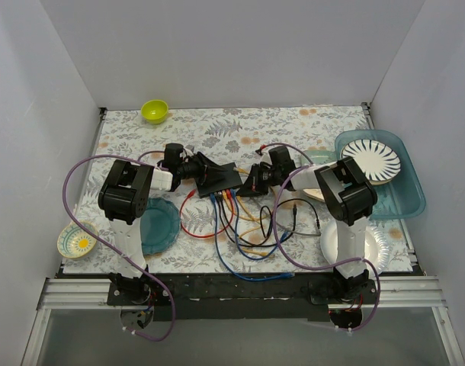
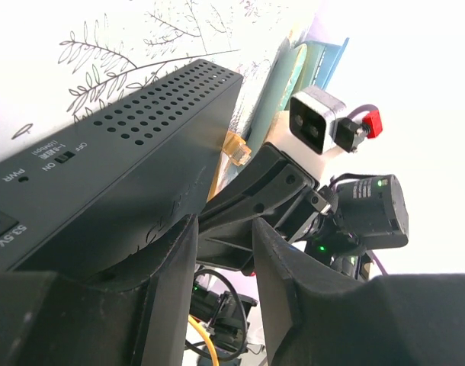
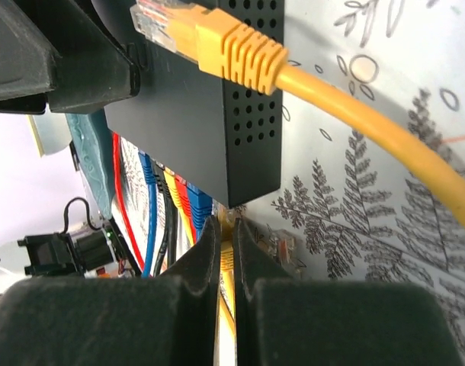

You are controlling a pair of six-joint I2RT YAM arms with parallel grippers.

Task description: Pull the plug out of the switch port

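Note:
The switch (image 1: 221,179), a black perforated box (image 2: 126,145), lies mid-table on the floral cloth. My left gripper (image 2: 225,229) stands open at its left end. Both of its fingers (image 3: 88,72) lie against one face of the switch (image 3: 194,130), with nothing between the tips. My right gripper (image 3: 226,229) is shut on a yellow plug (image 3: 228,255) at the corner port, beside a row of red, blue, black and yellow plugs (image 3: 168,206). I cannot tell whether that plug is seated. From above, the right gripper (image 1: 248,183) hides it.
A loose yellow plug (image 3: 194,34) with its cable drapes over the switch. Tangled cables (image 1: 240,229) spread toward the near edge. Around them are a teal plate (image 1: 160,225), green bowl (image 1: 154,111), patterned bowl (image 1: 78,241), white plate (image 1: 370,248) and blue tray (image 1: 404,200).

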